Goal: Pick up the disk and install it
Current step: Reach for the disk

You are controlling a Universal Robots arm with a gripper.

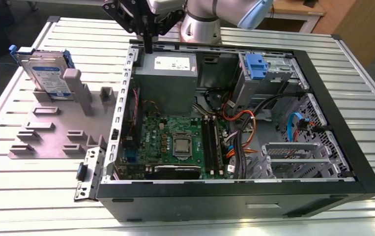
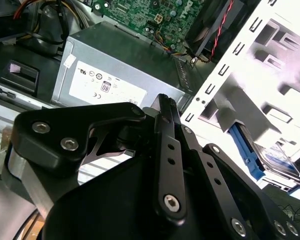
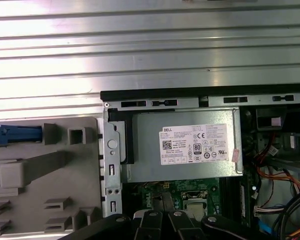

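Gripper [image 1: 149, 47] hangs over the back rim of the open computer case [image 1: 344, 123], just above the grey power supply [image 1: 167, 73]. Fingers are pressed together into one narrow bar, nothing between them. In the second wrist view the fingers [image 2: 164, 107] point down beside the power supply's white sticker.

The disk [image 1: 45, 73] stands upright on edge in a slot of the grey fixture [image 1: 49, 132], toward the exterior view's left of the case and well apart from the gripper. Its blue bracket frames it, label side showing. The first wrist view catches the bracket's blue edge at the fixture.

Fixture and case both sit on the slatted metal desk [image 1: 16, 196]. Inside the case are a green motherboard [image 1: 174, 137], orange and blue cables, and a blue carrier [image 1: 256, 66] in the drive bay.
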